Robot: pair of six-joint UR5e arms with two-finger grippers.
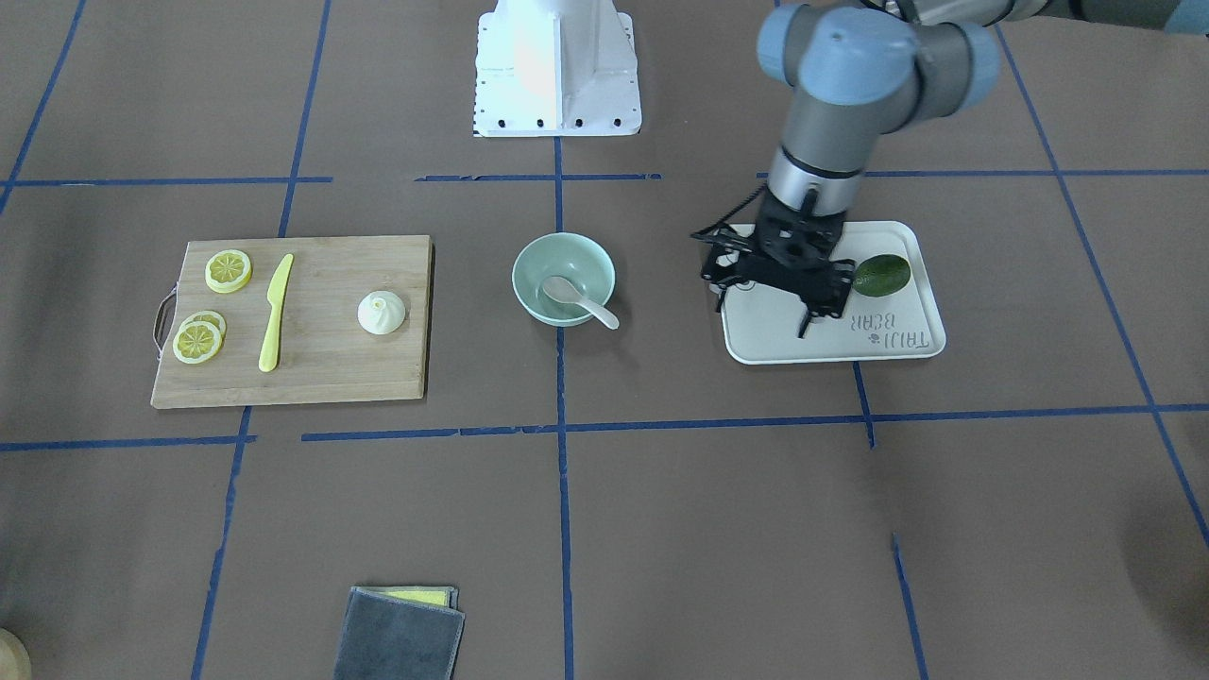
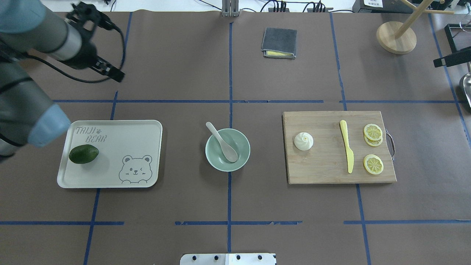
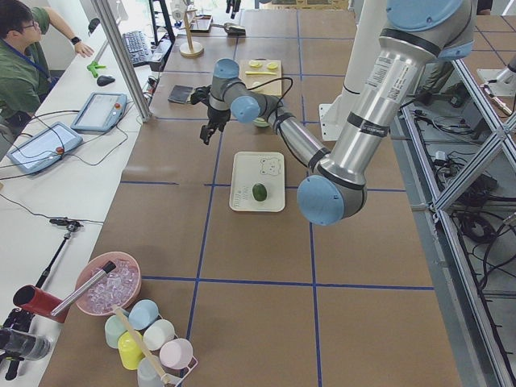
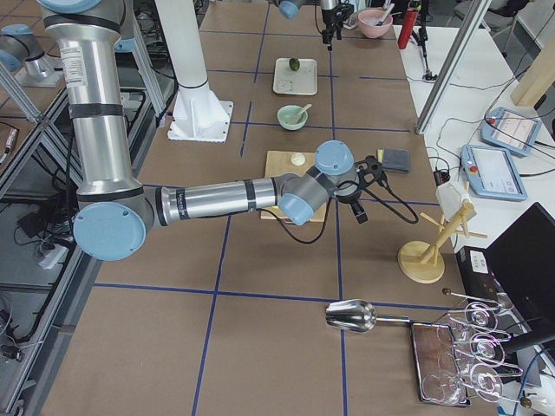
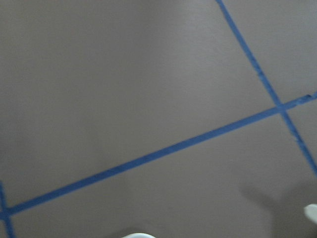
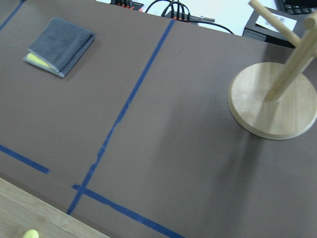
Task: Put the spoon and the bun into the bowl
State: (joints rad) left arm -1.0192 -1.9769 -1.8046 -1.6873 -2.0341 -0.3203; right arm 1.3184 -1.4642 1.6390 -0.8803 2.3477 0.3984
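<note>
The white spoon lies in the pale mint-green bowl at the table's middle, scoop inside and handle sticking out over the rim. The white pleated bun sits on the wooden cutting board. My left gripper hangs open and empty, raised above the tray, well apart from the bowl. My right gripper shows most clearly in the exterior right view, raised beyond the cutting board's far side. It is open.
A dark green fruit lies on the tray. A yellow knife and lemon slices lie on the board beside the bun. A folded grey cloth and a wooden stand are at the far side.
</note>
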